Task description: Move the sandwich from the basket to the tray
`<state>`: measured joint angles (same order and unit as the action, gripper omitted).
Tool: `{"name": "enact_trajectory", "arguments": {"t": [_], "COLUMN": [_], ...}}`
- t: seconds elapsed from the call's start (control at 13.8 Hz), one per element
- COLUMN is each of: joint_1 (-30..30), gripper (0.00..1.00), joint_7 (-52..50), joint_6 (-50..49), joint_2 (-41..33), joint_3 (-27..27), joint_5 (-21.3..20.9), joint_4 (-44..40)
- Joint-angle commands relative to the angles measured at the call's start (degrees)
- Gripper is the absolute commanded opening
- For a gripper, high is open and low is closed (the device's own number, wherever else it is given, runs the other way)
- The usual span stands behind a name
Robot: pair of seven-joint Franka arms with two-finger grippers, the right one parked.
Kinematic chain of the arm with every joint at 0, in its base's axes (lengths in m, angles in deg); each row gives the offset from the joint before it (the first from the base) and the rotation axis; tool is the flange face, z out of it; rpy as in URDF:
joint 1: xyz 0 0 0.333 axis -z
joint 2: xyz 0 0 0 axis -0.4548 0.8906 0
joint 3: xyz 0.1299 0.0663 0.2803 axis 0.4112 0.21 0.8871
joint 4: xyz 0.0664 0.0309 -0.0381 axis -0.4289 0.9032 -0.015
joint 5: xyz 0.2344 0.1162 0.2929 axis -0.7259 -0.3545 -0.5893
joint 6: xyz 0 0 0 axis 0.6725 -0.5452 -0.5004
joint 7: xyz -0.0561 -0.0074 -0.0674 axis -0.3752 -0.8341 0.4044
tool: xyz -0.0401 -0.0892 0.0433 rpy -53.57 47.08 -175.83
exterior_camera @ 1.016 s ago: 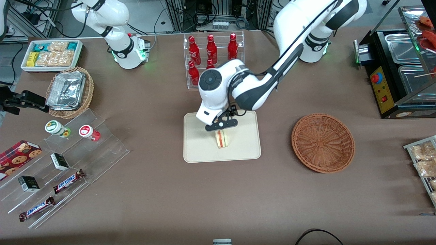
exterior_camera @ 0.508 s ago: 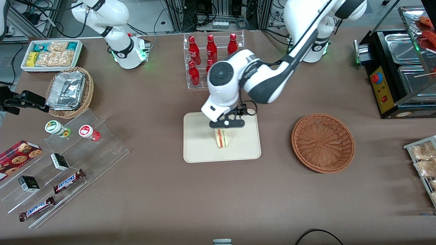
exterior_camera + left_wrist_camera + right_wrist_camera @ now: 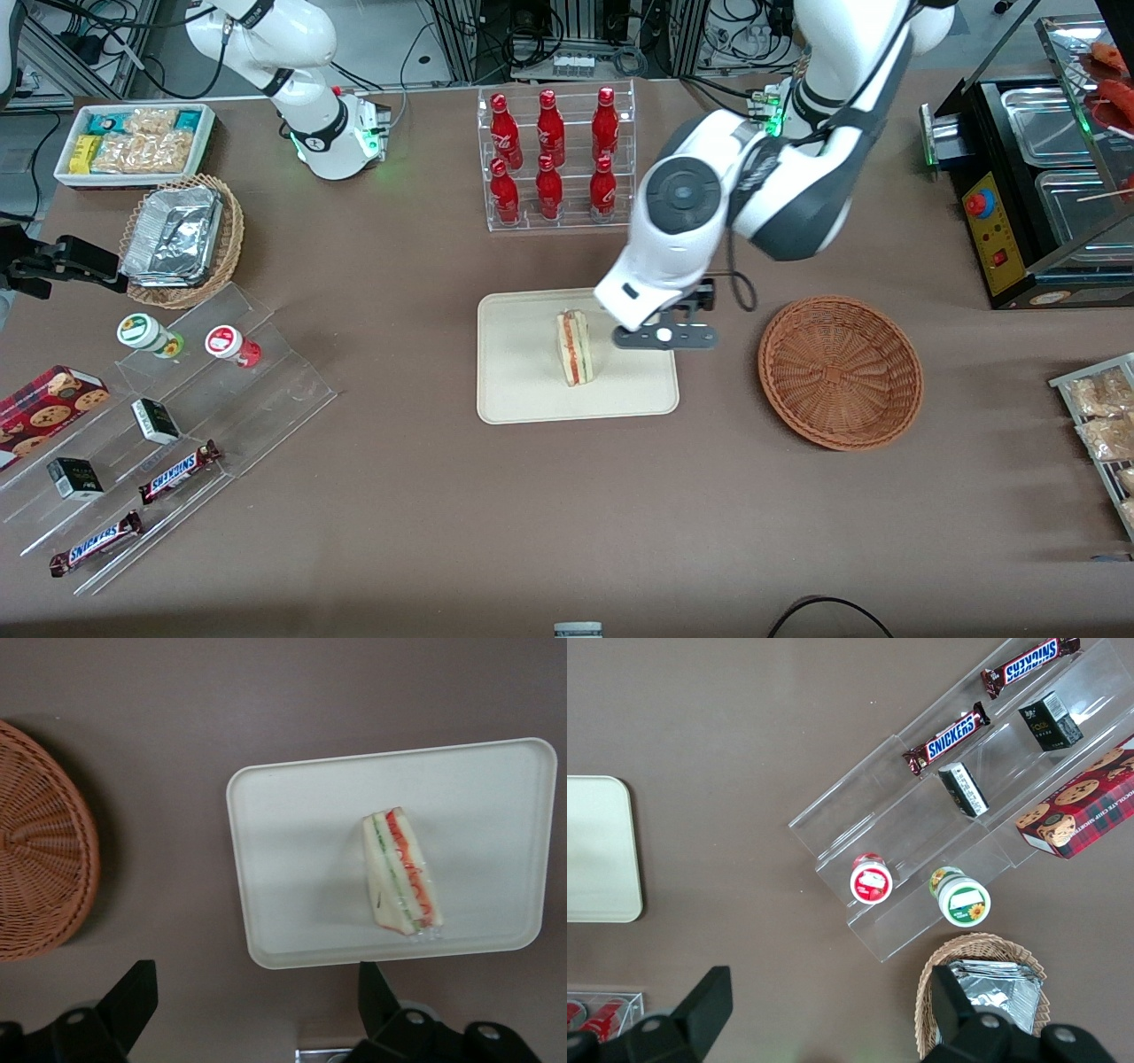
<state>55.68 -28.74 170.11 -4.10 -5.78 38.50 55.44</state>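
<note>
The gripper (image 3: 664, 338) hangs above the tray (image 3: 521, 397), over the edge nearest the basket (image 3: 840, 372), with its fingers (image 3: 133, 992) spread wide and nothing between them. The sandwich (image 3: 574, 346) stands free of them on its long edge near the middle of the tray, its red-orange and green layers facing up, and it touches neither the rim nor the gripper. Seen from the wrist, the sandwich (image 3: 400, 870) sits inside the tray (image 3: 266, 939), while the basket (image 3: 40, 842) lies well apart from the tray and holds nothing. By the look of it the wedge is light and soft: bread that would dent under a hard squeeze, with a clear wrap that may be slippery. If it had to be taken up again, the two broad bread faces look the best hold, pressed gently at mid-height so the filling is not crushed out.
</note>
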Motion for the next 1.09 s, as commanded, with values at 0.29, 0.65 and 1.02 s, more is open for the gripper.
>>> {"name": "enact_trajectory", "arguments": {"t": [0.29,0.65,1.02], "joint_1": [0.46,0.46,-8.05], "gripper": [1.0,1.0,1.0], "joint_7": [13.64,13.82,14.0], "joint_6": [-2.93,-6.11,-6.55], "joint_2": [-8.71,-12.31,-14.78], "joint_3": [8.6,12.12,7.12], "joint_5": [3.91,3.21,3.21], "joint_4": [8.68,9.73,11.32]}}
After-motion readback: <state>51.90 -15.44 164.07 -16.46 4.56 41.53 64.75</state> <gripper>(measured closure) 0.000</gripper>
